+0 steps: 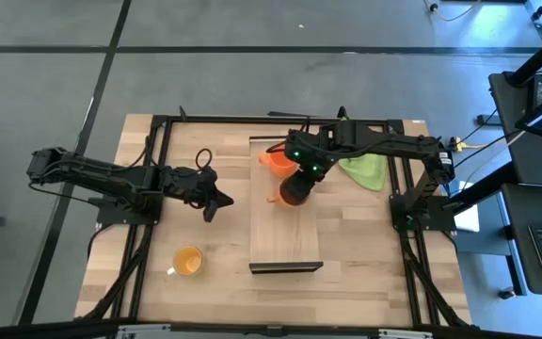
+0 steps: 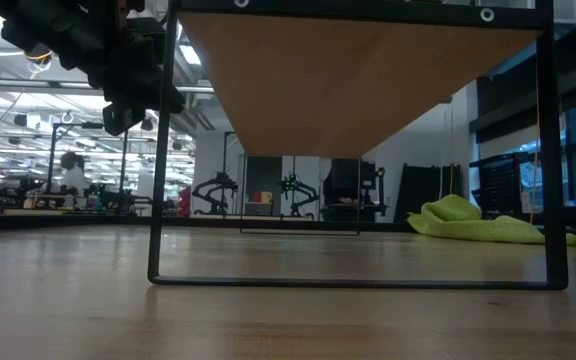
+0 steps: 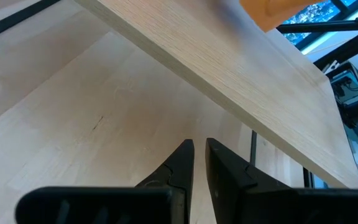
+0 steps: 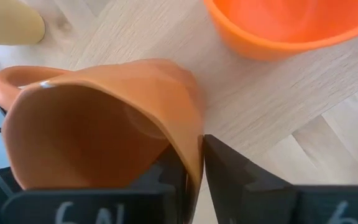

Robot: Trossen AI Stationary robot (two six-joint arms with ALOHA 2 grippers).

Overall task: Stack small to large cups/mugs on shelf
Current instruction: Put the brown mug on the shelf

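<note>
Right hand [image 4: 194, 165] over the shelf [image 1: 285, 235], fingers clamped on the rim of the brown-orange mug [image 4: 104, 124], just beside the bright orange mug [image 1: 273, 160] at the shelf's far end; yellow-orange mug [image 1: 187, 261] on the tabletop [image 1: 365, 273] left of the shelf; left hand [image 3: 199, 163] beside the shelf, fingers nearly together, empty.

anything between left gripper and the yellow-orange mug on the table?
Nothing: high view shows bare tabletop between the left gripper and the yellow-orange mug.
</note>
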